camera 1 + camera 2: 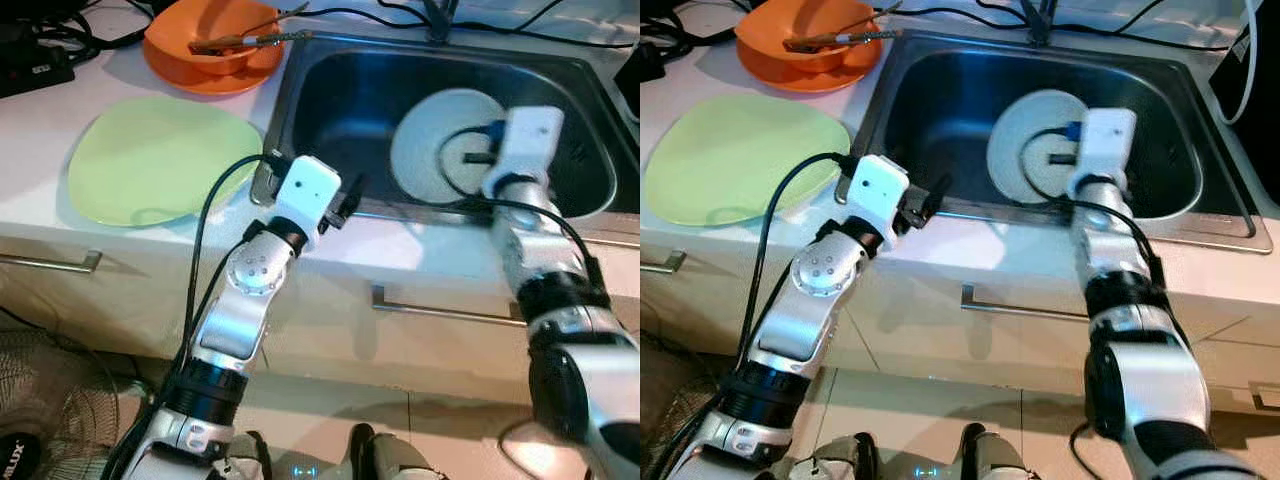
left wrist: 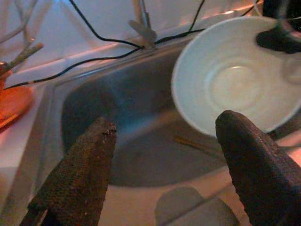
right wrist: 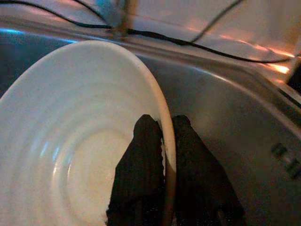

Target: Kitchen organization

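Observation:
A white ribbed bowl [image 1: 430, 140] is tilted on edge inside the steel sink [image 1: 330, 90]. My right gripper [image 3: 163, 136] is shut on the white bowl [image 3: 70, 141], one finger inside the rim and one outside. My left gripper [image 2: 164, 141] stands open above the sink's front edge, a little to the left of the bowl [image 2: 235, 80], with nothing between its fingers [image 2: 80, 169]. A thin stick lies on the sink floor [image 2: 197, 145].
A pale green plate [image 1: 160, 160] lies on the white counter left of the sink. Behind it sits an orange bowl [image 1: 205, 45] holding utensils. Black cables run along the back wall. Drawer handles [image 1: 445, 312] are below the counter edge.

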